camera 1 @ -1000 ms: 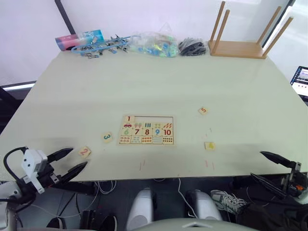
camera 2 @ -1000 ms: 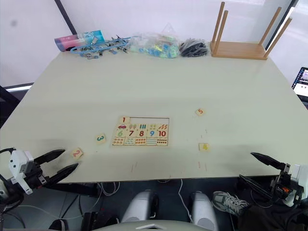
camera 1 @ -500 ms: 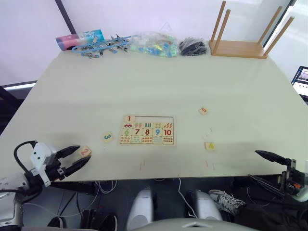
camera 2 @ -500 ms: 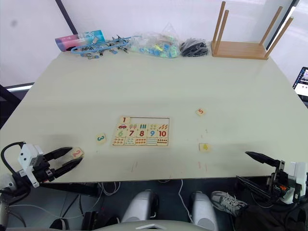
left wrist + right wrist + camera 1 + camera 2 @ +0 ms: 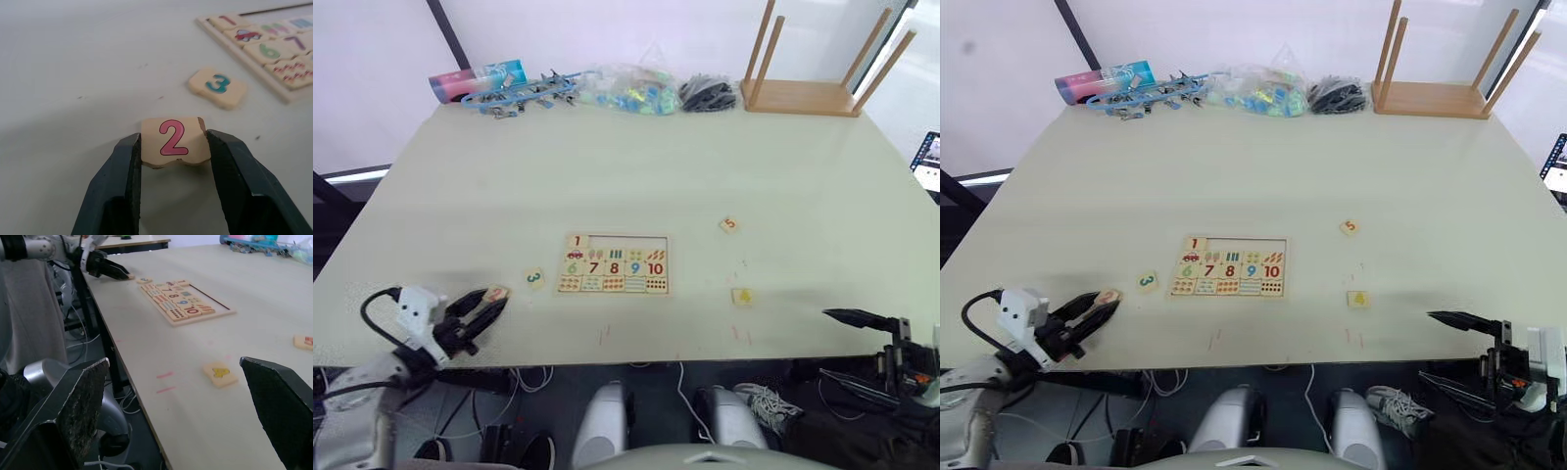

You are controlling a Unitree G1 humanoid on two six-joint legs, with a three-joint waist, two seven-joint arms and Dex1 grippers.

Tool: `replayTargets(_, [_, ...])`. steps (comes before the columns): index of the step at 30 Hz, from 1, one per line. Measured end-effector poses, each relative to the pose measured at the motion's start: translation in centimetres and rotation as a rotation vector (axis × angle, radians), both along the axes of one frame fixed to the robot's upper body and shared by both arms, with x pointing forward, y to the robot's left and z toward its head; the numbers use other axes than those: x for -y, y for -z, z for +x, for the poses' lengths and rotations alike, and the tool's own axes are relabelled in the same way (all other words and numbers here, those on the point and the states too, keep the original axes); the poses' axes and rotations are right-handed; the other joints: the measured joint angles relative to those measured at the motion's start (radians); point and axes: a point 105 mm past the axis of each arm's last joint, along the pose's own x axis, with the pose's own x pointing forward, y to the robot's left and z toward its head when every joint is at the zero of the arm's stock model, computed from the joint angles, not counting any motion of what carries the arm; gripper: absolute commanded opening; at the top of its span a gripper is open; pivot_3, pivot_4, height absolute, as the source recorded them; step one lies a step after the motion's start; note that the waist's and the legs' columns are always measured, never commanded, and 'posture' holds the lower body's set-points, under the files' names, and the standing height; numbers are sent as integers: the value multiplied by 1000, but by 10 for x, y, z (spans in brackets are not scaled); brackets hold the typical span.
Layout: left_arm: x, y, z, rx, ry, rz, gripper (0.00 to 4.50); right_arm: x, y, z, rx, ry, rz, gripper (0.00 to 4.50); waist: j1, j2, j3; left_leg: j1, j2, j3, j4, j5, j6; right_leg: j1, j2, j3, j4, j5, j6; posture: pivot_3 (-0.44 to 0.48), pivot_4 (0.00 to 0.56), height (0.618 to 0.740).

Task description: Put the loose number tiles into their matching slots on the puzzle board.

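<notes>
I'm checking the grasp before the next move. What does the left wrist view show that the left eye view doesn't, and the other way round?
Left wrist view alone: the pink digit on the 2 tile, legible, with both black fingers pressed on its edges. Left eye view alone: the 5 tile, the 4 tile, the right gripper open off the table edge, and the stool. Both: the 3 tile and the puzzle board.

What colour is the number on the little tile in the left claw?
Pink, a 2 on the pale wooden tile, best seen in the left wrist view.
</notes>
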Motion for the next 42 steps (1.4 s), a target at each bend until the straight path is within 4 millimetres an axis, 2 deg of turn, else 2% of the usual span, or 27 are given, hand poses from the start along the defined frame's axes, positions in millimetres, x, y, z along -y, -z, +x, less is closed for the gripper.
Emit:
replayTargets(7, [21,-4,6,0,-363,-102,1510,-2,-11,12,17,-43,-17,4500,0,-1,1,0,-3,-1,1,0,0,2,1,2,0,0,0,0,150,737])
replayTargets(10, [27,-5,4,-17,-459,-111,1510,-2,-15,15,21,-50,-16,4500,1,-2,0,0,-6,-1,1,1,2,2,2,2,0,0,0,0,150,737])
replayTargets(13, [43,-5,2,-52,-505,-118,1510,-3,-16,17,18,-54,-13,4500,4,-3,0,0,-9,-2,2,2,4,2,2,4,0,0,0,0,150,737])
replayTargets(20, [44,-6,-12,-95,-673,-67,1510,-3,-16,18,-2,-52,-6,4500,4,-3,1,0,-10,-3,3,2,5,3,3,7,0,0,0,0,150,737])
replayTargets(22, [42,-6,-15,-103,-703,-56,2517,-3,-15,18,-3,-50,-7,4500,4,-3,1,0,-11,-3,3,2,5,3,3,7,0,0,0,0,150,737])
replayTargets(23, [41,-5,-16,-109,-716,-51,2650,-3,-15,18,-4,-48,-8,4500,5,-3,1,0,-11,-4,3,2,5,3,3,7,0,0,0,0,150,737])
replayTargets(24, [40,-3,-17,-121,-730,-43,3162,-3,-15,19,-4,-44,-8,4500,6,-3,1,0,-11,-4,3,2,5,4,3,7,0,0,0,0,150,737])
replayTargets(27, [42,-4,-19,-126,-741,-49,4314,-3,-15,19,-4,-40,-9,4500,6,-3,1,0,-11,-4,3,2,4,4,3,7,0,0,0,0,150,737])
replayTargets(28, [42,-3,-19,-128,-743,-49,4467,-3,-15,19,-4,-40,-9,4500,6,-3,1,0,-11,-4,4,2,5,4,3,7,0,0,0,0,150,737])
replayTargets(36, [48,-9,-18,-115,-692,-56,4467,-2,-14,20,-1,-32,-9,4500,5,-4,1,0,-11,-5,4,2,5,4,4,7,0,0,0,0,150,737])
replayTargets(38, [49,-14,-19,-100,-635,-36,4467,-2,-14,20,0,-28,-8,4500,5,-4,1,0,-11,-5,3,2,4,4,4,7,0,0,0,0,150,737])
replayTargets(40, [46,-34,-17,1,-471,-30,4467,-3,-12,19,-4,-22,-6,4500,4,-4,1,0,-10,-6,3,1,3,3,4,7,0,0,0,0,150,737])
replayTargets(42, [44,-39,-18,33,-417,-21,4467,-3,-11,19,-3,-20,-2,4500,4,-3,1,0,-11,-5,3,0,2,2,4,7,0,0,0,0,150,737])
